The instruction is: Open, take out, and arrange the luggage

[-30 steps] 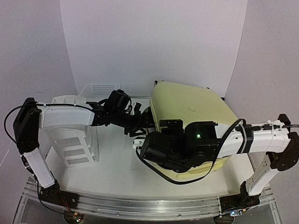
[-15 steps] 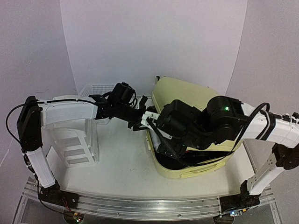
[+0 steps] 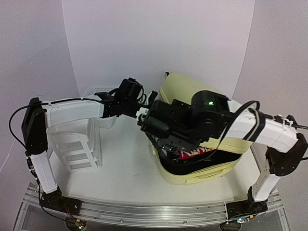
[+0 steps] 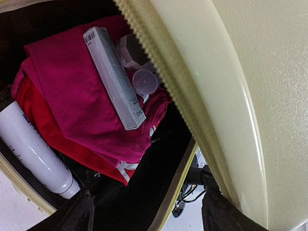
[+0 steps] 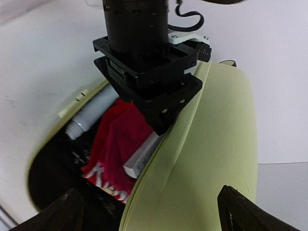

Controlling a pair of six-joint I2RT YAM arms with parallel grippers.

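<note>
Luggage [image 3: 202,175] ajar, red clothes [image 4: 77,91] inside, drawer unit [image 3: 77,144] nearby; left gripper [image 4: 147,211], right gripper [image 5: 154,211] splayed

pale buttery-yellow suitcase [image 4: 240,96] on the right, black lining [image 4: 139,202] inside, magenta top [image 4: 72,82] over a redder garment [image 4: 48,130] with white trim, grey carton [image 4: 113,77] with a barcode, plain white bottle [image 4: 33,149] lower left, white mesh basket [image 3: 96,91], white drawer unit [image 3: 77,149]

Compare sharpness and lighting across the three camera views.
Top external: even light, crisp, but the pale-yellow hard-shell suitcase is shadowed inside. Left wrist: long grey cardboard box and magenta folded cloth sharp, well lit. Right wrist: slightly blurred overall, dark inside the suitcase.
</note>
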